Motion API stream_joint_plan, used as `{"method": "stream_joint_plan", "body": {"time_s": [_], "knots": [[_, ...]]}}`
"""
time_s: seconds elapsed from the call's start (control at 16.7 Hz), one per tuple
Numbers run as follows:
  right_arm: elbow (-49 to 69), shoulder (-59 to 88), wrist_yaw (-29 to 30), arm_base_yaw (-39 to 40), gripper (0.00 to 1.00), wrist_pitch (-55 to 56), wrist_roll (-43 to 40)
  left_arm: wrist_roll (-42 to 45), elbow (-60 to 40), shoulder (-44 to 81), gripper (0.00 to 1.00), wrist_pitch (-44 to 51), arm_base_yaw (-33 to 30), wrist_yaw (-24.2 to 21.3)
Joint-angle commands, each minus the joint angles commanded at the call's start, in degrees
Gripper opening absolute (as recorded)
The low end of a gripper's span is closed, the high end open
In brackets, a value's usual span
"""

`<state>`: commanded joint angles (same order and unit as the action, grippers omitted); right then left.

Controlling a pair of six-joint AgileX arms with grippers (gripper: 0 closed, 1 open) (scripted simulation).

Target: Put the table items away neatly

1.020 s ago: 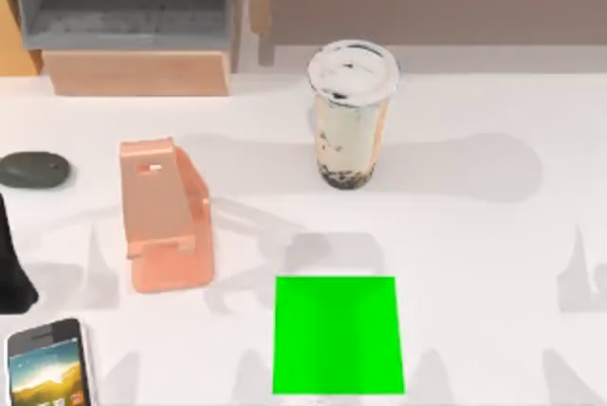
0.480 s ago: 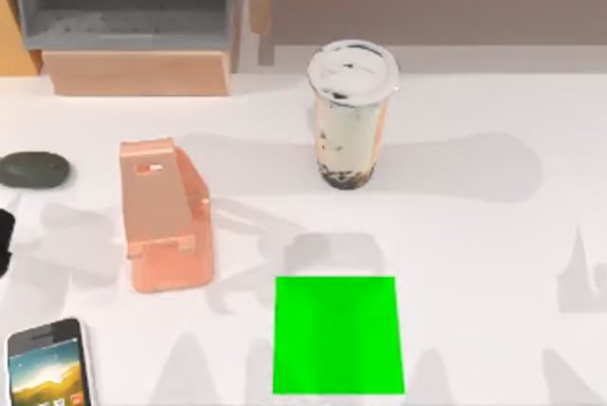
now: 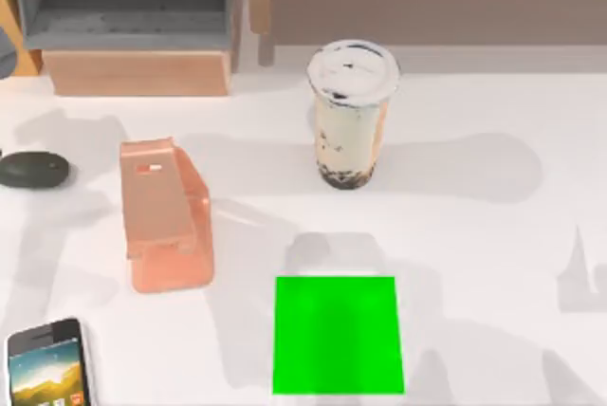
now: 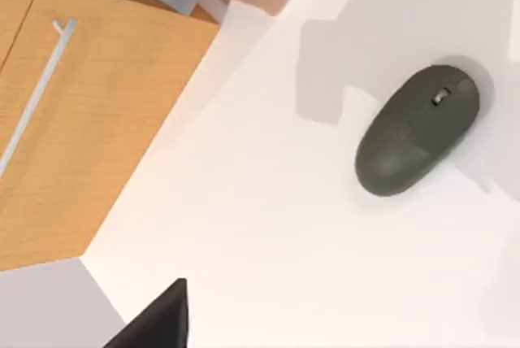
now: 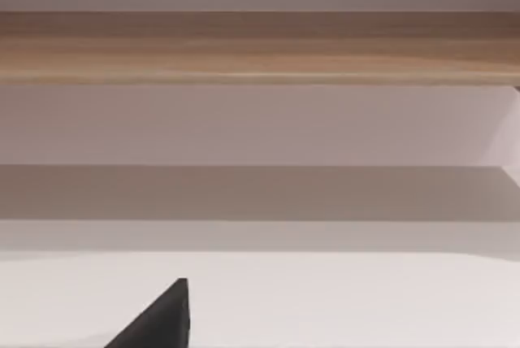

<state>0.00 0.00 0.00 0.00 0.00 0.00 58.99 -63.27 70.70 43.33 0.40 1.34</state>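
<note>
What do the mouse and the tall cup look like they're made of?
The mouse looks like matte dark grey plastic, with no shine on its shell. The cup seems clear plastic, since the milky drink and dark pearls show through, under a white lid, likely plastic.
</note>
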Motion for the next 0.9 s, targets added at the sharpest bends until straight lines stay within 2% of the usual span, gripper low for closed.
{"method": "stream_joint_plan", "body": {"time_s": [0.48,0.72,0.9], "knots": [[0.0,0.0,0.0,0.0,1.0,0.0,0.0,30.0,-33.02,41.34,1.0,21.11,2.01,-1.08],[0.0,0.0,0.0,0.0,1.0,0.0,0.0,38.15,-42.07,52.59,1.0,26.83,2.85,-1.67],[0.0,0.0,0.0,0.0,1.0,0.0,0.0,39.71,-43.83,54.65,1.0,27.97,3.03,-1.81]]}}
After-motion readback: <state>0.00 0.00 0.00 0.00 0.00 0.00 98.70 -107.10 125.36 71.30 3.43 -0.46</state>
